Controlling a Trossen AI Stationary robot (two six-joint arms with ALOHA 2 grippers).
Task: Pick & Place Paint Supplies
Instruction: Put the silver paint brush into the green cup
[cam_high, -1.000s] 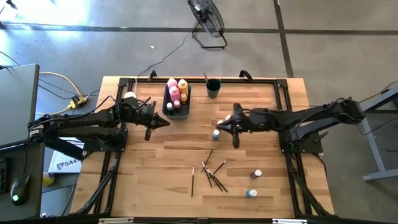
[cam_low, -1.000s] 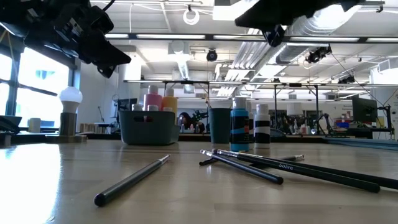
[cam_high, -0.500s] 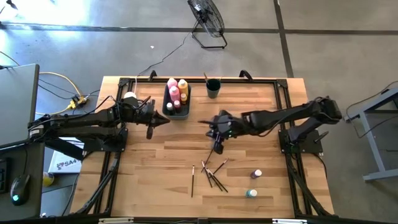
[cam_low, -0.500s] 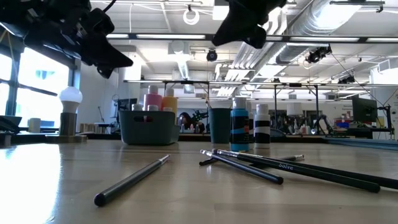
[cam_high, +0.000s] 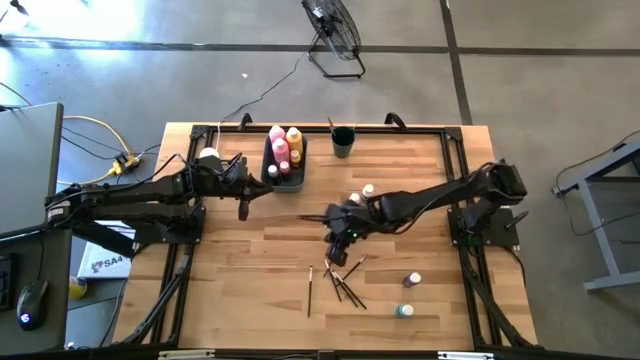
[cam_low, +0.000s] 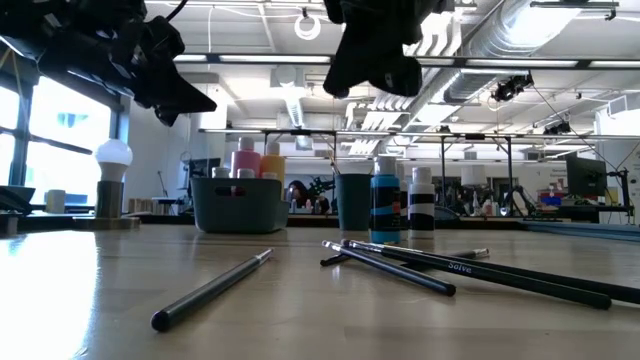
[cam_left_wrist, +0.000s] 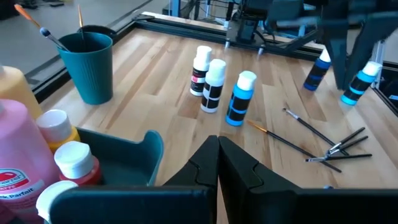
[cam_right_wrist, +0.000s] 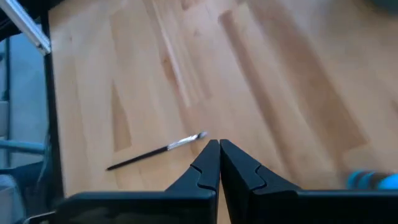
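Observation:
Several thin dark paintbrushes (cam_high: 340, 280) lie loose on the wooden table's near middle. One lone brush (cam_right_wrist: 158, 151) shows just beyond my right gripper's tips. Three small white-capped bottles (cam_left_wrist: 214, 85) stand mid-table, and two more (cam_high: 412, 280) stand near right. Tall pink and yellow bottles (cam_high: 285, 140) stand in a dark bin (cam_high: 283, 165) at the far edge. My right gripper (cam_high: 335, 240) hangs shut above the brushes, tipped down. My left gripper (cam_high: 243, 208) hovers shut beside the bin, holding nothing.
A teal cup (cam_high: 343, 142) holding a brush stands right of the bin. A white knob on a tan base (cam_high: 208, 156) sits far left. A black frame (cam_high: 455, 150) rims the table. Bare wood (cam_high: 250, 290) lies at near left.
My right gripper has swung from beside the small bottles toward the table's left and near edges, tipping nose-down and rolling, and now hangs over the brushes, still shut. The brushes and bottles have not moved.

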